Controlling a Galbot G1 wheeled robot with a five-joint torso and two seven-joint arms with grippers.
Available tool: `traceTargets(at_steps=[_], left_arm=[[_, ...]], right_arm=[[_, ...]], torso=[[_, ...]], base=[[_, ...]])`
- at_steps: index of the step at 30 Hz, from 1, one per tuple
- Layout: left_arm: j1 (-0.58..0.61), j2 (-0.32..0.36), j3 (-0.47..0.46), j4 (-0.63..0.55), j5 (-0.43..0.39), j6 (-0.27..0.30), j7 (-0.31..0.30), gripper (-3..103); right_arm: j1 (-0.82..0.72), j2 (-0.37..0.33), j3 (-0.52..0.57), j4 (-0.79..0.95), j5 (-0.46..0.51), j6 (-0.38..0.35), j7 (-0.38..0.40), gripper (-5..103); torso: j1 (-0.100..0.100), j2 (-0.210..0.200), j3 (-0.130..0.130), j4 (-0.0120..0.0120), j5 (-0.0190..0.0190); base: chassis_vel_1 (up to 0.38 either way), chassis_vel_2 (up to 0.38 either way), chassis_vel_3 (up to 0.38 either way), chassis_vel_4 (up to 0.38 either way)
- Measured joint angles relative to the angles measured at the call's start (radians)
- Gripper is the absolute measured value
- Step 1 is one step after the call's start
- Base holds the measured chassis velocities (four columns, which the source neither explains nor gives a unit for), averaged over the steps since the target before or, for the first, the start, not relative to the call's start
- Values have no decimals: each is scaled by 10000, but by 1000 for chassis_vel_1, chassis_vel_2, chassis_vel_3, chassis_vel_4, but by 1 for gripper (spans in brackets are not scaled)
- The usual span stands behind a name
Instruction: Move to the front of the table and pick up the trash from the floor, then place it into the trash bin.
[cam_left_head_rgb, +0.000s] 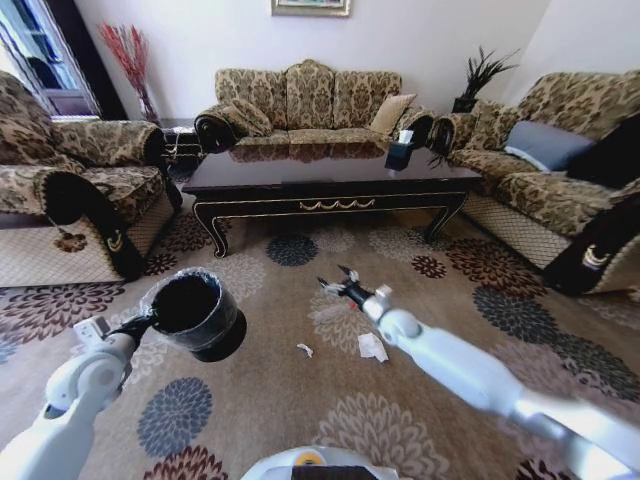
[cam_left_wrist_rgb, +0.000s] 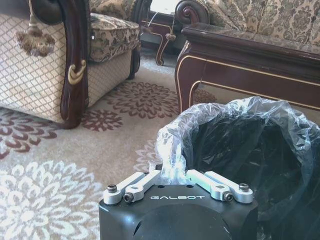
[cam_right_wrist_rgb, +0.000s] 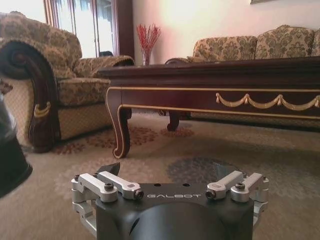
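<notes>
My left gripper (cam_left_head_rgb: 143, 324) (cam_left_wrist_rgb: 172, 172) is shut on the rim of the black trash bin (cam_left_head_rgb: 196, 315) (cam_left_wrist_rgb: 250, 150) and holds it above the floor at the left. The bin's thin plastic liner bunches between the fingers. My right gripper (cam_left_head_rgb: 335, 284) (cam_right_wrist_rgb: 168, 169) reaches forward low over the patterned floor (cam_left_head_rgb: 270, 400), open with nothing between its fingers. The trash lies behind it: a crumpled white tissue (cam_left_head_rgb: 372, 347) beside the right forearm, and a tiny white scrap (cam_left_head_rgb: 305, 350) to its left. The dark table (cam_left_head_rgb: 330, 175) (cam_right_wrist_rgb: 210, 80) (cam_left_wrist_rgb: 250, 55) stands just beyond.
Patterned sofas ring the table: an armchair (cam_left_head_rgb: 70, 200) on the left, a long sofa (cam_left_head_rgb: 310, 105) behind, and another sofa (cam_left_head_rgb: 560, 190) on the right. A dark tissue box (cam_left_head_rgb: 400, 152) sits on the table. Open carpet lies between me and the table.
</notes>
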Motion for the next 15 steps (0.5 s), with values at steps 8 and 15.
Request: traceTargets(at_steps=[8, 15], left_arm=[[206, 125, -179, -148, -30, 0, -9, 4], [239, -2, -264, -292, -68, 0, -17, 4]], right_arm=[[-1343, 53, 599, -696, -779, 436, -634, 100], [-1835, 390, 569, -1280, -1360, 655, -173, 100]], torso=[[-1, 0, -1, 4, -6], [0, 0, 5, 4, -3]], base=[[-18, 22, 23, -29], [-191, 200, 208, -203]])
